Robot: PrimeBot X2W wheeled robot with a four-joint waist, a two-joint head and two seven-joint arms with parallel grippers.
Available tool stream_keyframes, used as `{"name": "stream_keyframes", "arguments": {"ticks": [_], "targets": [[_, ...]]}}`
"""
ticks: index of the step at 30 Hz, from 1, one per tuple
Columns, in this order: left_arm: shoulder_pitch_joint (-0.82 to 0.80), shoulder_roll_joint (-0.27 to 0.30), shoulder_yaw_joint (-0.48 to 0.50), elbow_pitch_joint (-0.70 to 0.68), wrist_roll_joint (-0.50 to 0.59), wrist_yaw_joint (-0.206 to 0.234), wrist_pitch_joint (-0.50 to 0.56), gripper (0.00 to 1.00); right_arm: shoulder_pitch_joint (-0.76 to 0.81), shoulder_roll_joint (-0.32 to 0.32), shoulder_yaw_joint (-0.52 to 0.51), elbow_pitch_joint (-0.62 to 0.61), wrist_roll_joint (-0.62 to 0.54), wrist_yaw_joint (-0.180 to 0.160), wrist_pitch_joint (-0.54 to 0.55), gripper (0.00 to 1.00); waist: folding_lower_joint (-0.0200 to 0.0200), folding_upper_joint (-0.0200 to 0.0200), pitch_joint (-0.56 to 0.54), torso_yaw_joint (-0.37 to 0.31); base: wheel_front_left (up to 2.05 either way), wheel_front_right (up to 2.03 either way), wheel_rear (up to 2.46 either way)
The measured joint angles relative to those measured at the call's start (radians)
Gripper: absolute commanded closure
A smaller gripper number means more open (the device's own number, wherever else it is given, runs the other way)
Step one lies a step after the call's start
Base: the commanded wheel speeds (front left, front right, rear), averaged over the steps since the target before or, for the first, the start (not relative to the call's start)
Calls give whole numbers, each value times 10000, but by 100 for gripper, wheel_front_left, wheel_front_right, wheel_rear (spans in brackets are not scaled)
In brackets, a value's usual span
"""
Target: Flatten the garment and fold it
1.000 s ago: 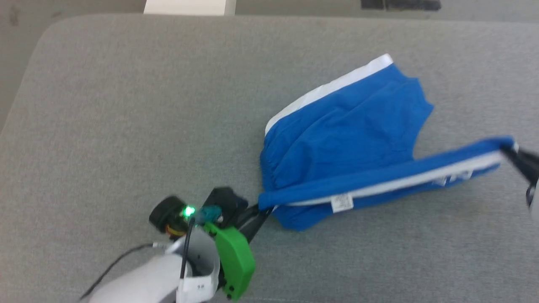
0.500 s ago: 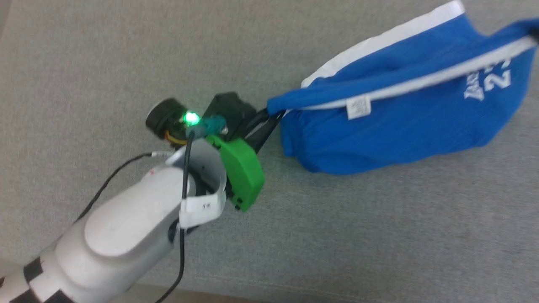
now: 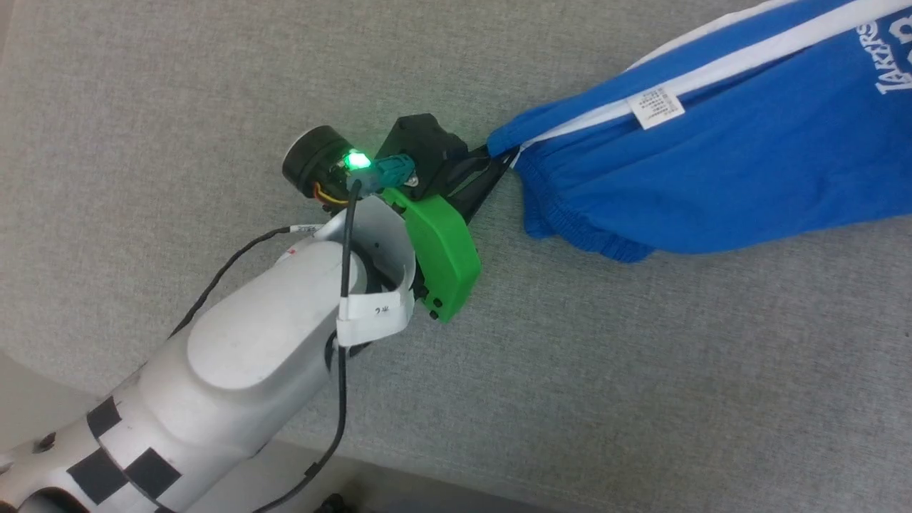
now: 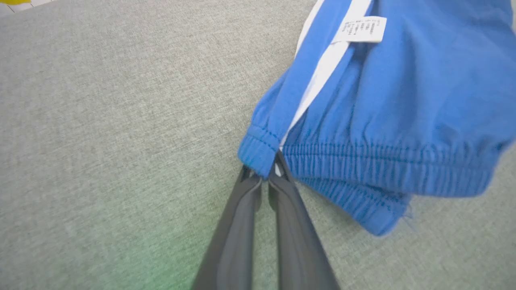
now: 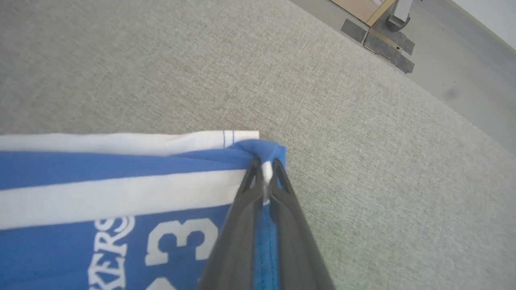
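1. The left gripper (image 3: 499,153) is pinched down hard on one corner of the garment (image 3: 712,164). Its fingers are basically closed, with just a bit of the gathered blue edge between the tips.
2. Same deal for the right gripper (image 5: 264,169). It sits well away from the left gripper, clamped on the opposite corner with a bit of white trim squeezed in the tips.
3. The shorts run from the left gripper out to the right one. The top edge is pulled into a taut line and the rest sags below it, over the grey cushion (image 3: 214,107). I can't tell whether the lowest bit touches it.
4. The white label (image 3: 655,107) sits on that taut edge, near the left gripper.
5. What's new: a second ago most of the fabric lay spread on the cushion beyond the left gripper, with only a thin strip stretched. Now the body hangs under the strip and the white lettering (image 3: 890,50) shows. The head camera swung too, so not all of that shift is the cloth.
6. My read: this is the folding part, and the held edge is being carried over onto the far edge to fold the shorts in half. Laying it down probably needs the tension kept, or it'll bunch again.
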Motion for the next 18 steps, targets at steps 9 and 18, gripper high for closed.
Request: {"name": "stream_keyframes", "arguments": {"ticks": [9,18], "targets": [[61,-136,25,685,-2,111,-372,0,-60,324,393,1030,134,-2,-1641,0,0,0,-391,-39,0,0,0],[1372,366,1030,1191,-732,1099,-1494,0,1551,205,1131,723,1354,-2,-5083,0,-1,0,-2135,-306,0,0,0]]}}
